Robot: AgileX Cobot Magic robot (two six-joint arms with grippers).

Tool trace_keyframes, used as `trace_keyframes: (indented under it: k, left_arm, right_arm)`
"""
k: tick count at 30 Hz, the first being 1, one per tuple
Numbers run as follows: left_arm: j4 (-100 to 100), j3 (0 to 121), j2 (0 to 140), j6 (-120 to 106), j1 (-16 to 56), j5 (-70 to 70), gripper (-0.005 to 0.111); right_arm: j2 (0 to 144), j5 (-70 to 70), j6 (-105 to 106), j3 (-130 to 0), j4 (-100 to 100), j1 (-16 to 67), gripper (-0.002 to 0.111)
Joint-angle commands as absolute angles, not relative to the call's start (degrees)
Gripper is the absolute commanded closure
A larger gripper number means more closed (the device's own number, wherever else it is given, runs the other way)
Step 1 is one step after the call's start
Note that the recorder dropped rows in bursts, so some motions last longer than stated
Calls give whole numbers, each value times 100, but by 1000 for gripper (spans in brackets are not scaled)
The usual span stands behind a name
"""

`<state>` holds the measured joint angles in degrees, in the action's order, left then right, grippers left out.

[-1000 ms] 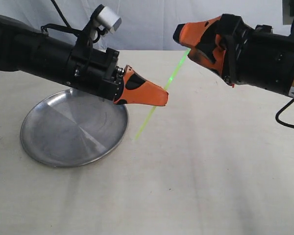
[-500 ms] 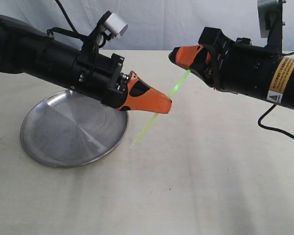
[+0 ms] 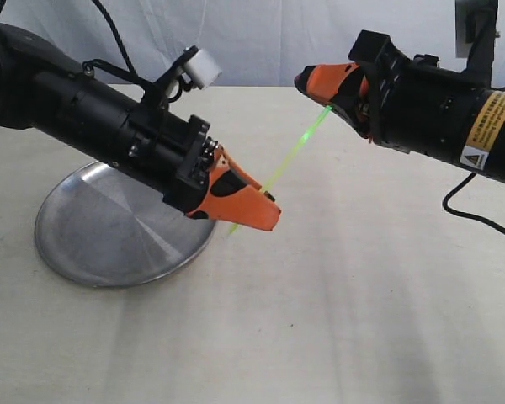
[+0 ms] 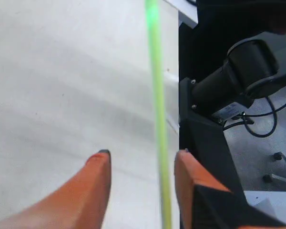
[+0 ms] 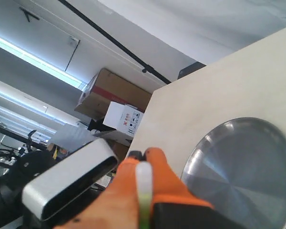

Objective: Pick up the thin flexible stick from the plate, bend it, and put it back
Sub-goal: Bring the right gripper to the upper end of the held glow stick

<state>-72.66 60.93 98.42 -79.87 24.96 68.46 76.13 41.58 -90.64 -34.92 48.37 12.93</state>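
Stick (image 3: 296,151) is up in the air, off the plate (image 3: 76,252), just past the plate's edge on the side nearer the right arm. It is very thin, straight and glowing yellow-green. It slants up and away from the plate.

The right gripper (image 3: 310,82) has its orange fingers pinched shut on the top end, high up and well away from the plate. The left gripper (image 4: 143,155) is lower, but also well up in the air, around the bottom part of the stick. Its fingers (image 4: 93,191) are apart. The stick runs between them with a gap on each side, so it is not holding yet.

The stick looks very light, bendy and smooth, so it may slip. A good place to grab is near each end, so the middle can bow. A soft squeeze should be enough.

The plate is round, shiny grey metal with a low rim. The surface (image 3: 362,303) is pale and dull.
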Motion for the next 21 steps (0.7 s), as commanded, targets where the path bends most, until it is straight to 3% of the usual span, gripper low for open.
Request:
trace_keyframes:
  k: [1,4,8,21]
  left_arm:
    - [-7057,6082,9793,-7815,2529,6719,57]
    - [-7057,6082,9793,-7815,2529,6649,70]
    - [-7107,6082,9793,-7841,2529,6568,105]
    - [-7788,6082,9793,-8459,2529,6996,106]
  right_arm:
    - [7627,4289,-8990,-3528,4788,1273,108]
    - [7627,4289,-8990,-3528,4788,1273,108]
    - [7627,4289,-8990,-3528,4859,1273,108]
    - [7627,3677,-8802,-3528,5632,1273,108]
